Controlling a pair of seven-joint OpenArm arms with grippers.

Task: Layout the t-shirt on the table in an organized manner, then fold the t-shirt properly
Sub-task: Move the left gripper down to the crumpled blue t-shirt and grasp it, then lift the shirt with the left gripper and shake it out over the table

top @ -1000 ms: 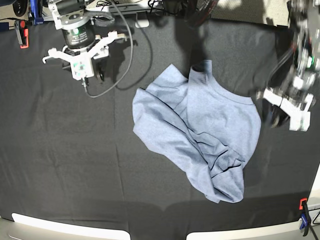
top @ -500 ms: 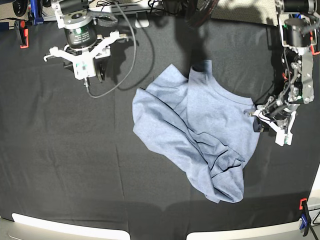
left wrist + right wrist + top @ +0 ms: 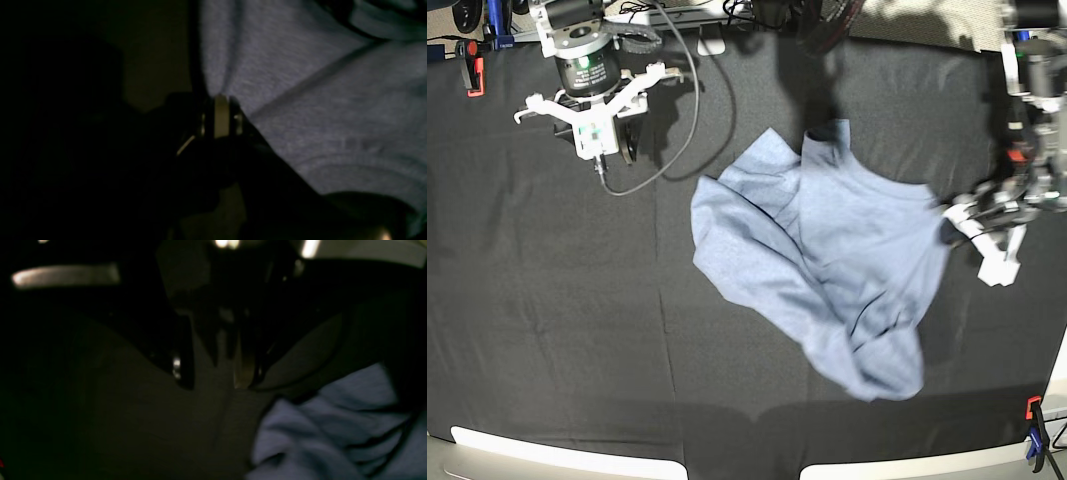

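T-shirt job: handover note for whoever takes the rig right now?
Left claw: shut on the t-shirt at its edge, fabric puckered at the pinch.
Right claw: open, empty, hovering over the table clear of the shirt.
T-shirt: crumpled mid-table, collar toward the far side.
Done: one edge gripped.
Left: spread it flat, then fold.

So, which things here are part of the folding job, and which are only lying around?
Belongs to the job:
- t-shirt, crumpled
- table, covered in black cloth
- left end effector, shut on the shirt's edge
- right end effector, clear of the shirt

Just lying about:
- red clamp
- blue clamp
- black cable
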